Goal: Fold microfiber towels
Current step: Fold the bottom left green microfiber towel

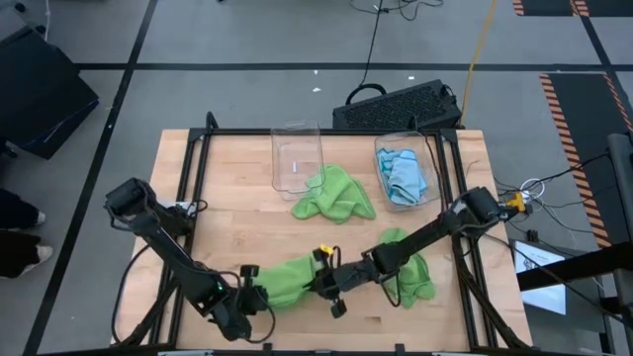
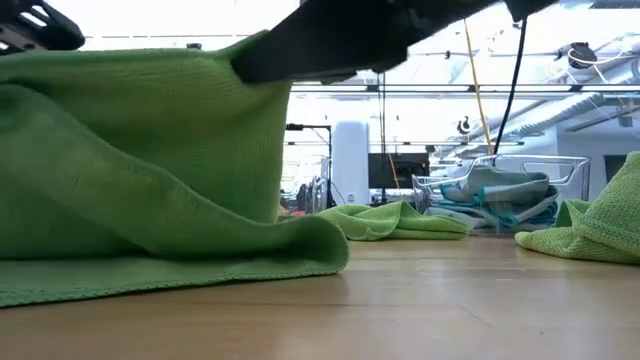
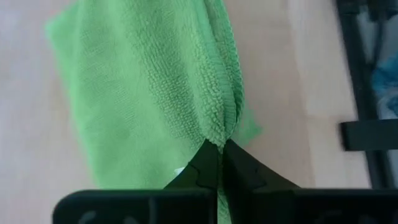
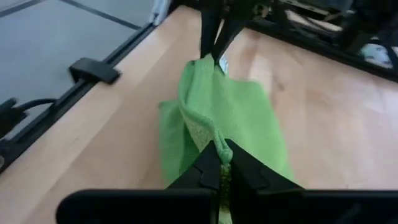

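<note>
We hold one lime green towel (image 1: pixel 292 280) stretched at the bench's (image 1: pixel 237 188) near edge, left gripper (image 1: pixel 253 294) and right gripper (image 1: pixel 326 280) both pinching its ends. No fold is finished; two green towels (image 1: pixel 336 195) and the blue towels (image 1: pixel 404 178) wait.

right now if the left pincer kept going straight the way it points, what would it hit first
Probably the bench top. The left pincer is shut on one end of the green towel and points mostly down toward the bench top, while the right pincer grips the other end; depth is unclear.
</note>
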